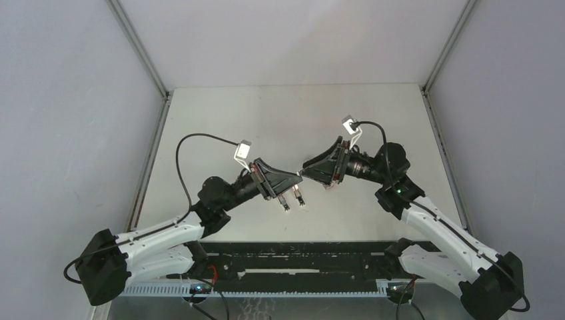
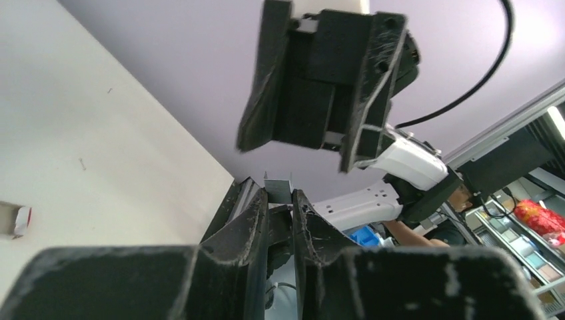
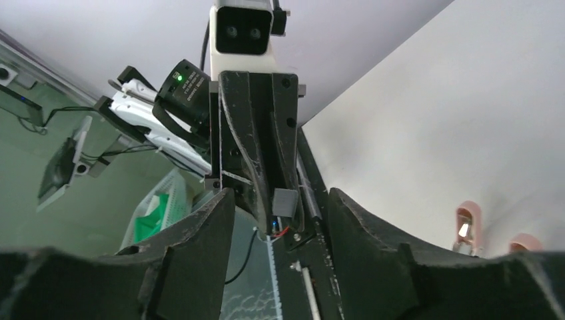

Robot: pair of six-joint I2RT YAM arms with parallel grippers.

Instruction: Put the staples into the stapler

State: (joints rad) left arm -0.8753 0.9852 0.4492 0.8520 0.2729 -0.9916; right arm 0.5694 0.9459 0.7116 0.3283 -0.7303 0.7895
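— What is the thing at the far left made of?
— Flat card, pale pink with a red mark. The box (image 2: 16,221) lies on the matte white surface (image 1: 280,127).
— And the staples?
— A short grey metal strip, square-edged. The staples (image 2: 278,186) sit pinched between the rough black tips of the left hand (image 2: 280,197), held up off the surface.
— The right hand?
— The right hand (image 3: 278,200) faces it tip to tip. Its two scuffed black fingers stand apart, and the strip is in line with the gap between them.
— How many of each?
— One box, one strip, two hands, and two stubby pink staplers (image 3: 466,225) on the surface, just beside each other.
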